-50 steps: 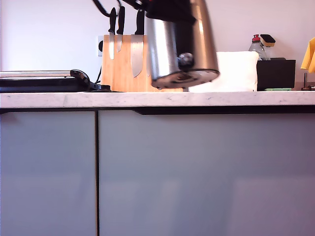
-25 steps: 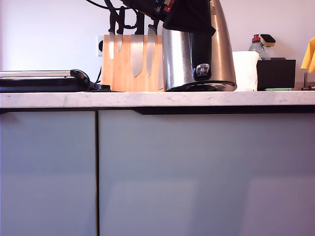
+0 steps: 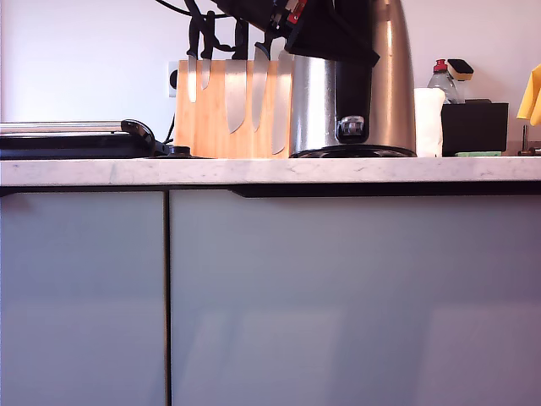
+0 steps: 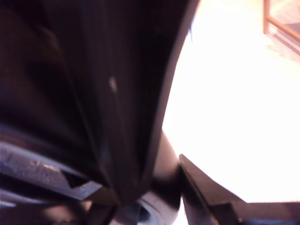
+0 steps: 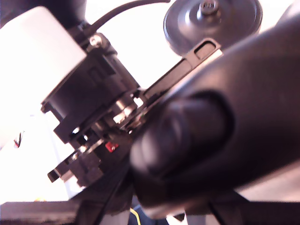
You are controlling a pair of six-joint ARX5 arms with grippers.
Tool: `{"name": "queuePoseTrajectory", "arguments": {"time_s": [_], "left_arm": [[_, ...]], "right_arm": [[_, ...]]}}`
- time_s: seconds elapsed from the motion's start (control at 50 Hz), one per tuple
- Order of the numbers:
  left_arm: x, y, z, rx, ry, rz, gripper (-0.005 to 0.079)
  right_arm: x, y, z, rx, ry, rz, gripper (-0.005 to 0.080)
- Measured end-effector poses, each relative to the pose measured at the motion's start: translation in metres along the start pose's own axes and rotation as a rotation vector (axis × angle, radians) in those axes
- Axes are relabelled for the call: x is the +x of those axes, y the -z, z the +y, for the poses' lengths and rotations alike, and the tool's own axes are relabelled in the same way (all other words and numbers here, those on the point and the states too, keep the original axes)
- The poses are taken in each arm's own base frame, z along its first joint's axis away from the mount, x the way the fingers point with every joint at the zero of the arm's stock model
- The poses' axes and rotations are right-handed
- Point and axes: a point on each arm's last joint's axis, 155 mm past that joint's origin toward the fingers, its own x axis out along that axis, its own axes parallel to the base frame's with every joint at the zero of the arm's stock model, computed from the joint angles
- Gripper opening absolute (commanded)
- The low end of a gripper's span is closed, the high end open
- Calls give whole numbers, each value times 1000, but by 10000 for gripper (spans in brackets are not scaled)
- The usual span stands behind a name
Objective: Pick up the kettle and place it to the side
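The first end effector (image 3: 334, 34) sits up on the kettle's black handle, but whether it's clenched or released can't be told, since its wrist view is just blurry black. The second end effector's state can't be told either; its camera shows arm hardware, a round black base and a smooth black part up close. Right below the first end effector, the kettle (image 3: 385, 93) stands upright on the desk (image 3: 101, 172), with the knife block (image 3: 215, 114) just beside it.
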Motion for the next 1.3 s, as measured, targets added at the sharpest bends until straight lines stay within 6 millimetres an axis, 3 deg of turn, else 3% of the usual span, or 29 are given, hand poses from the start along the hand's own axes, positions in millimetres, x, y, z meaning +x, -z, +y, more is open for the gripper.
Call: {"name": "queuePoseTrajectory", "arguments": {"time_s": [0.26,0.42,0.52,0.7,0.86,1.06,1.3], "left_arm": [[4,1,4,8,-11,3,-21],[8,5,12,7,-35,2,-2],[8,8,14,4,-38,5,74],[8,8,15,11,-42,4,285],[2,15,28,19,-82,20,334],[-7,27,43,-23,-126,40,360],[-9,31,47,-30,-143,62,360]], "right_arm": [[-1,-1,-6,2,21,-3,-9],[3,-2,-16,6,56,-1,39],[4,-3,-17,4,59,-2,103],[4,-2,-17,6,59,0,254],[-3,4,-30,39,105,17,361],[-13,2,-40,71,142,-1,373],[-13,13,-34,101,120,39,372]]}}
